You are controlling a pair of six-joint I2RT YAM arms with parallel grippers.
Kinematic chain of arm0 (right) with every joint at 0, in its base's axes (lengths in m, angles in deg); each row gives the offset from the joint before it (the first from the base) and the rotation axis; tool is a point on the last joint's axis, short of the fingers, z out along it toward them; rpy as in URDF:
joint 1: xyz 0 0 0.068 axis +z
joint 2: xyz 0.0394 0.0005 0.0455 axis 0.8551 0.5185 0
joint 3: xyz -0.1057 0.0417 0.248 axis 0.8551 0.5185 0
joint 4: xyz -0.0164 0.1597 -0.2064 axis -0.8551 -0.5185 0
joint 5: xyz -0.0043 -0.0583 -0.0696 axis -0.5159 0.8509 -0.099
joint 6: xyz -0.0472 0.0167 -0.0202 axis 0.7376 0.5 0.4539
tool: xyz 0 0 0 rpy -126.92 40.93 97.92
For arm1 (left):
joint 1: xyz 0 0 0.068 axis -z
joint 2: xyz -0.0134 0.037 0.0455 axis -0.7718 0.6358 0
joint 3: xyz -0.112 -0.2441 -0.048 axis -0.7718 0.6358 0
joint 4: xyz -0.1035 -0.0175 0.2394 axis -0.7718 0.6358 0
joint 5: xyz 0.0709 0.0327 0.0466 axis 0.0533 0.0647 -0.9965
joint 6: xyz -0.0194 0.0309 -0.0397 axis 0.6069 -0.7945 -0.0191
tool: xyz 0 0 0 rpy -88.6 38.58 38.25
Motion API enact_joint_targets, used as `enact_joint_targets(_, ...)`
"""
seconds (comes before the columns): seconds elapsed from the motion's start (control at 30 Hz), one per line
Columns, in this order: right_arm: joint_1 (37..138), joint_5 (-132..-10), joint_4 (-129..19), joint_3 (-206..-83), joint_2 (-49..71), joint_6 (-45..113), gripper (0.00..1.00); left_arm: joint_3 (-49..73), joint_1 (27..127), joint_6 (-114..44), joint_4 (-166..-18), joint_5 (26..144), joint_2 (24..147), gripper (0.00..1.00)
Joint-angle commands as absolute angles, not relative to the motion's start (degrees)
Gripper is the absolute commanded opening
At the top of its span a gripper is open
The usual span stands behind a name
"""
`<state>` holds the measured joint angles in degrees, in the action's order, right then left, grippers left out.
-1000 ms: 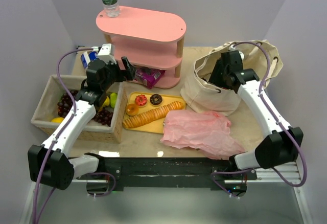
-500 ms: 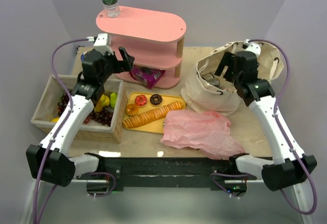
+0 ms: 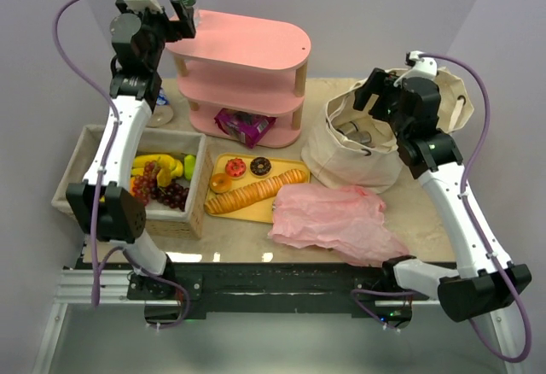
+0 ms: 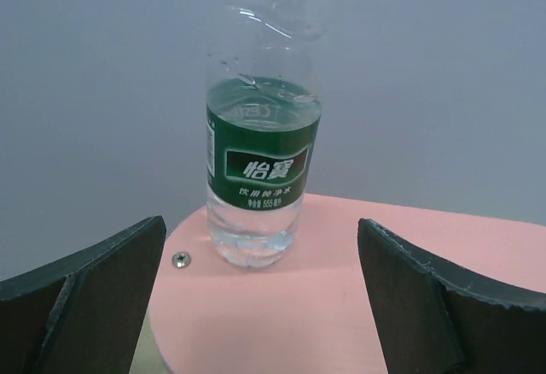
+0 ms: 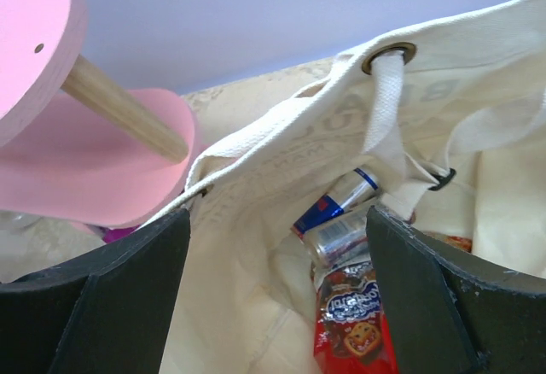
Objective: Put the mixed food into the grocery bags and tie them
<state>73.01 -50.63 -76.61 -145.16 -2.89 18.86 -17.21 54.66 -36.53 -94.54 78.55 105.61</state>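
Mixed food, part packed. In the beige canvas drawstring bag (image 5: 256, 254), at the table's right, the right wrist view shows two drink cans, one blue-and-silver (image 5: 337, 196) and one plain silver (image 5: 337, 239), and one red snack packet (image 5: 354, 327). More may lie beneath, hidden.

Not yet bagged, by count:
- One clear water bottle with a green label (image 4: 263, 169), upright on the top tier of the pink three-tier shelf (image 3: 256, 41).
- One purple packet (image 3: 243, 125) on the lowest tier.
- Three doughnuts (image 3: 235, 167) and one long bread loaf (image 3: 256, 189) on the yellow tray (image 3: 286, 162).
- Grapes and bananas in the rectangular woven basket (image 3: 77, 165); number not clear.

Bags: two. The thin pink plastic bag (image 3: 333, 220) lies crumpled and flat at the front, apparently unfilled. Neither bag is tied.

Left gripper (image 4: 260, 236): jaws spread wide to either side of the bottle, not touching it. Right gripper (image 5: 277, 220): jaws apart and empty above the canvas bag's mouth.

Judged early: most items and both ties are left to do.
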Motion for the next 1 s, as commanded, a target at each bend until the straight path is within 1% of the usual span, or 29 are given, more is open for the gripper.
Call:
enact_joint_targets(0.0, 73.0, -55.2, -71.8, -147.7, -3.0, 17.0, 0.86, -23.8, 52.9, -39.4, -100.1, 82.8, 111.6, 1.0)
enact_joint_targets(0.03, 73.1, -55.4, -71.7, -148.0, -2.8, 17.1, 0.86, -26.2, 52.7, -39.3, -100.0, 82.6, 113.7, 1.0)
enact_joint_targets(0.17, 73.1, -55.6, -72.1, -148.7, -2.3, 17.8, 0.86, -28.7, 52.2, -39.9, -101.7, 85.5, 117.3, 1.0)
enact_joint_targets(0.6, 73.1, -54.6, -73.4, -150.4, -0.3, 19.2, 0.85, -32.5, 52.1, -37.2, -106.5, 88.4, 124.6, 1.0)
enact_joint_targets(0.67, 73.0, -54.7, -73.4, -150.8, 0.2, 19.2, 0.85, -33.0, 52.1, -36.6, -107.6, 89.6, 125.7, 0.99)
enact_joint_targets(0.7, 73.1, -54.7, -73.5, -151.0, 0.3, 19.2, 0.85, -33.1, 52.1, -36.4, -108.0, 90.2, 126.1, 0.92)
enact_joint_targets(0.77, 73.1, -54.3, -73.6, -151.5, 0.7, 19.7, 0.84, -33.3, 52.1, -36.0, -109.1, 91.3, 126.7, 0.83)
enact_joint_targets(0.8, 73.1, -54.2, -73.6, -151.8, 0.8, 20.0, 0.83, -33.3, 52.1, -35.8, -109.4, 91.6, 126.8, 0.73)
enact_joint_targets(0.87, 73.1, -53.8, -73.9, -152.8, 1.1, 21.4, 0.82, -33.2, 52.1, -35.7, -110.0, 91.8, 126.7, 0.64)
enact_joint_targets(0.9, 73.0, -53.2, -74.0, -153.3, 1.1, 22.0, 0.81, -33.2, 52.1, -35.9, -110.3, 91.9, 126.5, 0.57)
enact_joint_targets(0.97, 73.1, -52.9, -74.0, -154.9, 1.3, 24.2, 0.8, -33.2, 52.1, -35.8, -110.9, 92.1, 125.9, 0.49)
